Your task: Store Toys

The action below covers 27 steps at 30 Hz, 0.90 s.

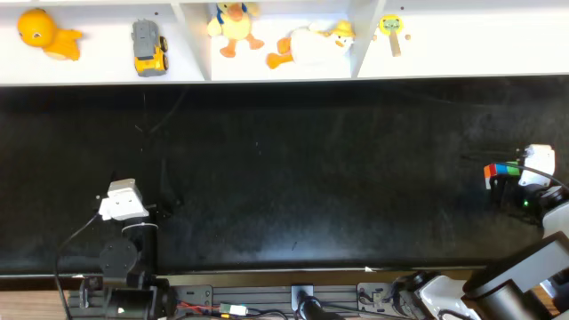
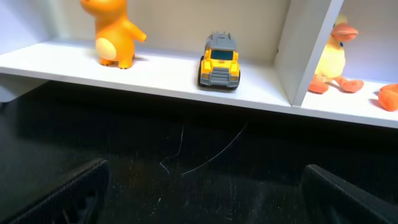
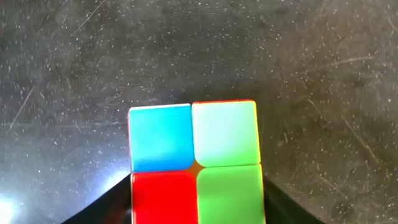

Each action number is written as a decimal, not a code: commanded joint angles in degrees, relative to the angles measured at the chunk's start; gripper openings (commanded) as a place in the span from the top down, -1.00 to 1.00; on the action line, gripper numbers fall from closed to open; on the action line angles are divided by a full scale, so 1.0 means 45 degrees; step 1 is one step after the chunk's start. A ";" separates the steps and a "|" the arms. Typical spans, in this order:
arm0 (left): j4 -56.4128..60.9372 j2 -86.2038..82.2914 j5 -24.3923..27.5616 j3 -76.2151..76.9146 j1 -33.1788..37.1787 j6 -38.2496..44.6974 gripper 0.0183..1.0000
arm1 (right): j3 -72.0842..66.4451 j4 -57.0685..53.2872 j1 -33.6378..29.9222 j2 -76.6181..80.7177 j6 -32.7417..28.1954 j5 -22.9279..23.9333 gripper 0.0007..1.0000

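Red, blue and green cube (image 3: 194,163) sits clamped in the right claw (image 3: 196,208); the left claw (image 2: 205,193) gapes wide.

From overhead, the top view looks down on the black table (image 1: 284,178) and white shelf (image 1: 98,71). The left wrist view sits low, facing that shelf; both show the yellow-and-grey toy truck (image 2: 219,61). The right wrist view looks down, close over a multicoloured cube (image 3: 194,162).
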 commanded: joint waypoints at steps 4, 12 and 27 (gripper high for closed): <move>-0.0029 -0.0121 -0.0058 -0.0029 0.0049 0.0272 -1.00 | -0.0087 0.0058 0.0141 -0.0277 0.0024 0.0068 0.06; -0.0024 -0.0121 -0.0058 -0.0029 0.0049 0.0272 -1.00 | -0.0078 0.0136 0.1088 -0.0816 0.0024 0.0816 0.25; -0.0024 -0.0121 -0.0058 -0.0029 0.0044 0.0272 -1.00 | 0.1336 0.0816 0.2161 -0.1758 0.1511 0.0797 0.37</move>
